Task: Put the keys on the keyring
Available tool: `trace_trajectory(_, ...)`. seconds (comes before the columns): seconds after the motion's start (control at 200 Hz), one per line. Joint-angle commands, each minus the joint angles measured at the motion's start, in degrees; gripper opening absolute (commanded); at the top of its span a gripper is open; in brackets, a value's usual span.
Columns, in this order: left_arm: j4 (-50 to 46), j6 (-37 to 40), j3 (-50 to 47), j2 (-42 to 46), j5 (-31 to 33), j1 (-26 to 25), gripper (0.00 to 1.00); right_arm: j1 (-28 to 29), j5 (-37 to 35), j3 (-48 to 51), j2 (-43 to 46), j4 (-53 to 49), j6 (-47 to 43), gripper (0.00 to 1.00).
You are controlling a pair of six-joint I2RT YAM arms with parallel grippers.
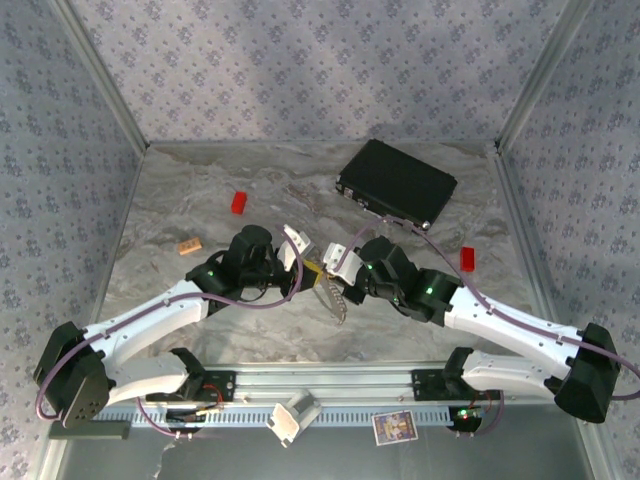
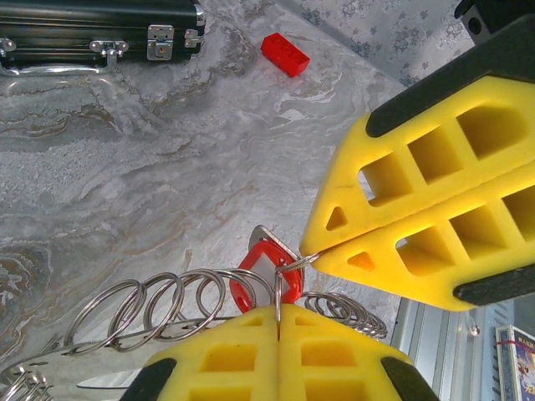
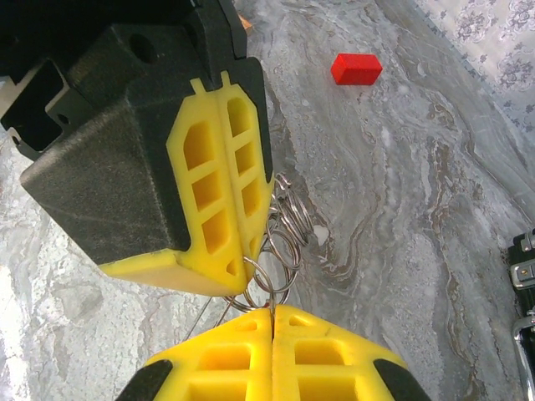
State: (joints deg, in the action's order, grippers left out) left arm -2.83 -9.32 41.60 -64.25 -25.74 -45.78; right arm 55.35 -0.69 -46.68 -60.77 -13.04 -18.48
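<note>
Left wrist view: red key at the keyring, between two closed grippers.
The keyring, a string of linked silvery rings, appears raised above the surface, and the key's red head is seen just behind its middle. One ring is pinched by the left gripper and a neighbouring one by the right gripper, their tips nearly touching. For threading, one ring is best held steady while the other is turned gently along the coil, so that nothing is pulled loose.
</note>
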Motion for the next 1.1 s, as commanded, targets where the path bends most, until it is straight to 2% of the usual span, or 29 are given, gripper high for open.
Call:
trace_trajectory(0.0, 2.7, -0.1, 1.7, 0.0, -0.9, -0.3, 0.0, 0.5, 0.6, 0.5, 0.9, 0.3, -0.9, 0.0)
trace_trajectory(0.879, 3.4, -0.1, 1.9, 0.0, -2.6, -0.3, 0.0, 1.0, 3.5, -0.8, -1.8, -1.7, -0.9, 0.0)
trace_trajectory(1.099, 3.1, 1.0, 1.8, 0.0, -0.8, -0.4, 0.0, 0.9, 4.1, -1.1, -1.7, -3.0, -1.5, 0.0)
